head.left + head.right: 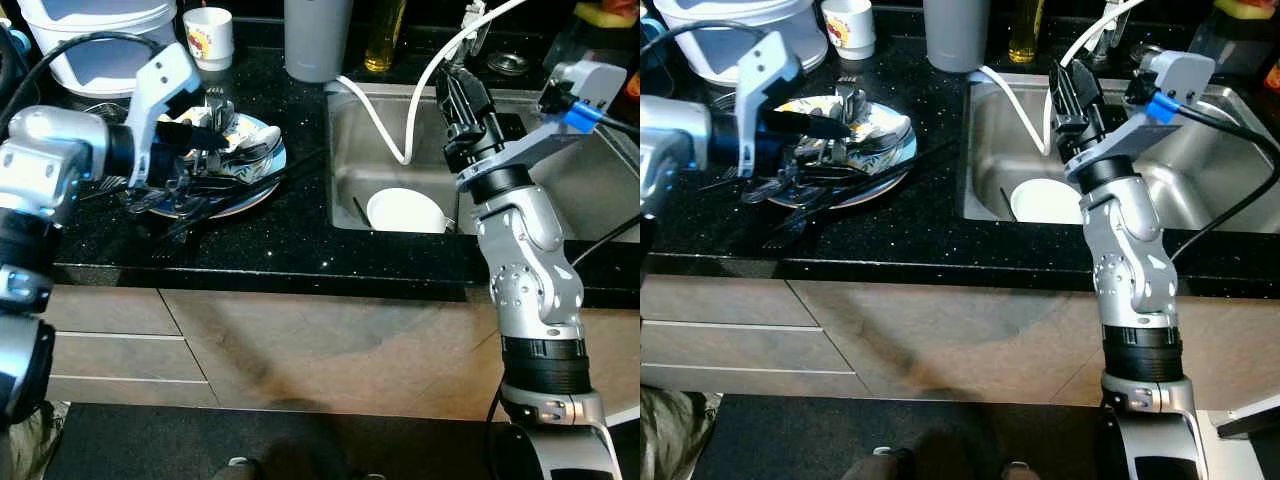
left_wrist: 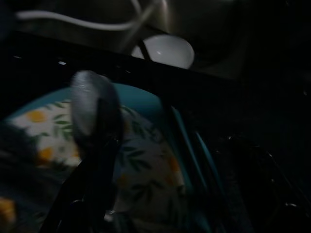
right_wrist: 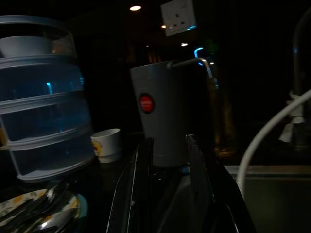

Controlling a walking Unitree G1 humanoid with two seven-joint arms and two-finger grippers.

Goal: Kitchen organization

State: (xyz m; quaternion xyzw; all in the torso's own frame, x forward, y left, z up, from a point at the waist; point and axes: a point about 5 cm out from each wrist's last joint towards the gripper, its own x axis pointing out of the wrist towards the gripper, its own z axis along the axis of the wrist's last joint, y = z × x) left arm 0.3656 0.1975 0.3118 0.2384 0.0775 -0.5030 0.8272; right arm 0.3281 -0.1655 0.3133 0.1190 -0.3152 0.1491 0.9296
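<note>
Your left hand [image 1: 205, 135] sits over the floral plate [image 1: 258, 170] at the upper left of the head view, on the black speckled worktop [image 1: 300, 235]. The plate is piled with dark cutlery [image 1: 810, 180], and in the left wrist view a spoon [image 2: 92, 109] stands right before the fingers, its bowl raised above the plate's yellow-flower pattern. The view is too dark and blurred for you to tell whether the fingers are clenched on the spoon or merely beside it. Your right hand [image 1: 462, 100] hangs above the steel sink [image 1: 350, 150] at the upper right of centre, released: in the right wrist view its two black fingers [image 3: 143, 189] stand apart with a clear gap and nothing between them. A white bowl [image 1: 405, 210] lies in the sink basin, just below and left of that hand, and a white hose [image 1: 385, 125] loops down into the basin beside it. Along the top edge of the frame stand a grey tumbler [image 1: 318, 38], a small white cup [image 1: 210, 36] and a stacked plastic container [image 1: 95, 40], all on the worktop behind the plate.
</note>
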